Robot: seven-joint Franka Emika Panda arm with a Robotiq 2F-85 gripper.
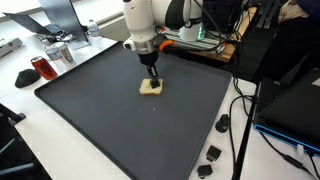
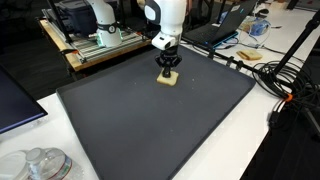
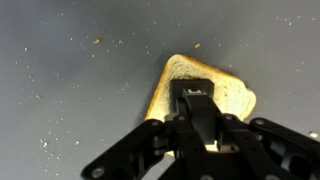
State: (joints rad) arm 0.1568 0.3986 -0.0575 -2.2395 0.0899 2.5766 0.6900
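A pale slice of bread (image 1: 150,88) (image 2: 168,80) lies flat on the far part of a big dark mat (image 1: 120,130) (image 2: 150,130). My gripper (image 1: 151,78) (image 2: 167,72) points straight down onto it. In the wrist view the gripper (image 3: 197,92) is partly open, its black fingers closed on a black object over the middle of the bread slice (image 3: 235,95), whose crust edge shows on the left. The held object appears to touch the slice's top.
A red can (image 1: 40,68) and a laptop (image 1: 60,15) stand beyond one mat edge. Small black blocks (image 1: 213,153) and cables (image 1: 240,130) lie on the white table. A wooden cart (image 2: 100,45), another laptop (image 2: 225,25) and tangled cables (image 2: 275,75) ring the mat.
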